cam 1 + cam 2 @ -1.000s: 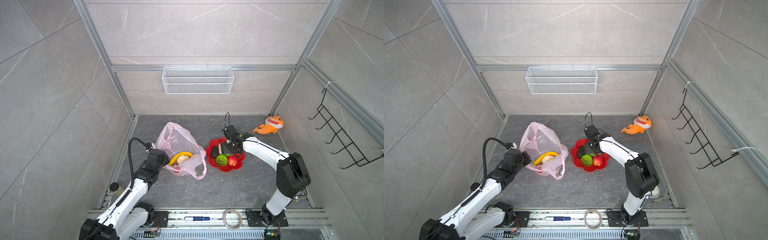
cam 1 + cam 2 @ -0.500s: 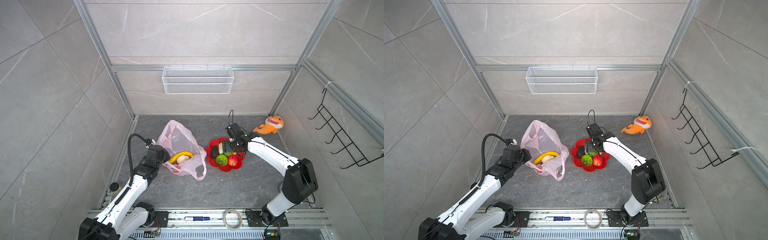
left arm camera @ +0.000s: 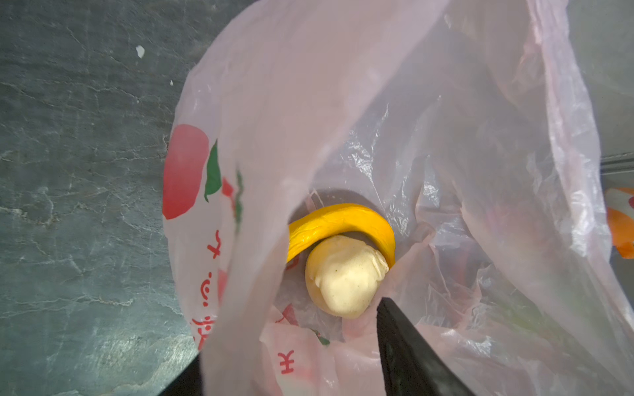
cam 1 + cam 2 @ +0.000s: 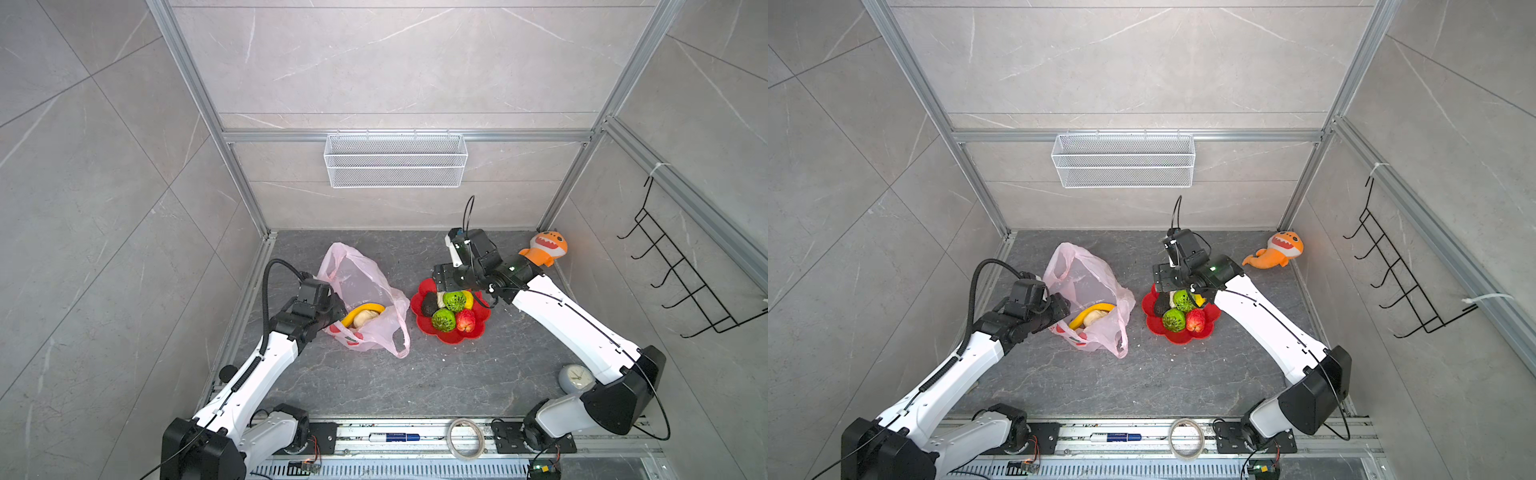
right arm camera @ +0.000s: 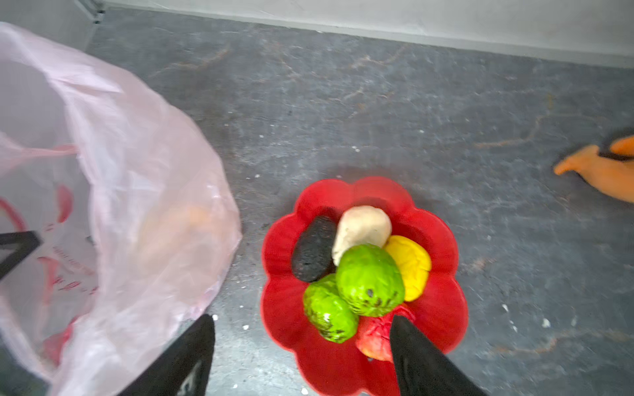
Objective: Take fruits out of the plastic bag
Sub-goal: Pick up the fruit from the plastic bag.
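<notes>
- In both top views the bag (image 4: 357, 278) lies open right at the left gripper (image 4: 338, 311), with the banana (image 4: 365, 308) and beige fruit (image 4: 365, 320) inside, just ahead of its tips. The right gripper (image 4: 442, 284) hangs over the plate (image 4: 457, 337), where six fruits (image 4: 454, 300) sit.
- Left wrist view: the fingers (image 3: 411, 349) are apart, with a fold of bag draped between them (nothing clamped, as far as we can tell). The beige fruit (image 3: 343, 277) lies just beyond one tip, the banana (image 3: 343, 219) curled round it.
- Right wrist view: jaws apart and empty above the plate (image 5: 442, 308).
- We judge the bag limp and slippery and the fruits light and squashy. We would take the beige fruit across its middle, clear of the bag.
</notes>
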Motion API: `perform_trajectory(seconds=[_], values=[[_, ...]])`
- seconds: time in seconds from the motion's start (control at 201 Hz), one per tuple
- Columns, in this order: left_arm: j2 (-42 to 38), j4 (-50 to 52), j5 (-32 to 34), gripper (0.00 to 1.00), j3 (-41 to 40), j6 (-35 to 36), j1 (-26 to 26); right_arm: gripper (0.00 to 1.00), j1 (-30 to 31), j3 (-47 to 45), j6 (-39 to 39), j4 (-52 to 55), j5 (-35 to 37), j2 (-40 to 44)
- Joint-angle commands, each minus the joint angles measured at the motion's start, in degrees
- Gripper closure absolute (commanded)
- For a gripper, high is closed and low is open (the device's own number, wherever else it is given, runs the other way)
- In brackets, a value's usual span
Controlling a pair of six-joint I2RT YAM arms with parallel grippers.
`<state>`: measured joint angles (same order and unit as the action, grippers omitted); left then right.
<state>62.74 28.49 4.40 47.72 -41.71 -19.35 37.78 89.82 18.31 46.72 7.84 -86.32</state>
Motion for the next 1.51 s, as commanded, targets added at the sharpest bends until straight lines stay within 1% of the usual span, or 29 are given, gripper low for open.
perform_trajectory(seconds=[0.0,0.095,0.189,0.299,0.378,0.448,0.562,0.637,0.766,0.881,0.985,1.095,1.174,1.294,1.503], values=[[0.9,4.5,-2.7,0.37,2.7,1.2,0.2,0.19,4.1,5.6,-1.4,0.1,-2.6,-2.6],[1.4,5.2,-3.8,0.38,3.1,1.1,0.2,0.22,7.8,10.9,-1.5,0.5,-4.7,-6.3],[1.3,4.1,-4.8,0.46,2.1,1.0,0.1,0.24,11.3,14.1,-0.9,-1.0,-7.8,-10.3],[0.8,1.7,-6.2,0.54,0.3,1.0,0.1,0.26,14.4,17.4,0.0,-1.8,-8.5,-15.6],[0.0,-0.3,-7.1,0.59,-1.2,1.0,0.0,0.28,16.0,19.5,0.7,-2.0,-8.8,-19.3],[-0.9,-1.8,-7.5,0.65,-2.5,1.0,0.0,0.31,16.6,20.9,1.4,-1.2,-9.4,-22.3],[-2.7,-2.5,-7.9,0.70,-4.4,1.4,-0.3,0.34,17.1,21.1,1.9,0.0,-10.8,-25.5],[-4.6,-3.3,-8.2,0.71,-5.9,1.7,-0.3,0.36,17.2,20.5,1.9,0.7,-11.6,-27.1],[-7.4,-3.6,-8.7,0.73,-7.7,2.8,-0.3,0.37,17.2,21.0,1.6,3.2,-10.1,-29.8],[-9.3,-4.1,-11.4,0.75,-9.3,3.2,-0.4,0.37,17.2,23.7,1.0,4.4,-10.6,-32.6],[-10.0,-4.4,-14.1,0.78,-11.3,3.3,-0.5,0.37,17.3,27.6,0.6,5.4,-11.7,-36.4],[-10.8,-4.8,-14.5,0.81,-13.8,3.1,-0.7,0.37,17.2,33.8,0.2,8.1,-11.1,-41.9],[-11.5,-5.1,-14.8,0.81,-15.1,3.1,-0.8,0.33,17.3,37.7,0.2,9.8,-9.3,-45.8],[-12.0,-6.1,-14.9,0.82,-16.6,3.0,-0.8,0.29,17.3,40.8,0.0,11.3,-7.5,-49.8],[-12.1,-8.0,-14.6,0.83,-18.5,2.4,-0.8,0.20,17.2,44.4,-1.0,14.8,-5.2,-53.7]])
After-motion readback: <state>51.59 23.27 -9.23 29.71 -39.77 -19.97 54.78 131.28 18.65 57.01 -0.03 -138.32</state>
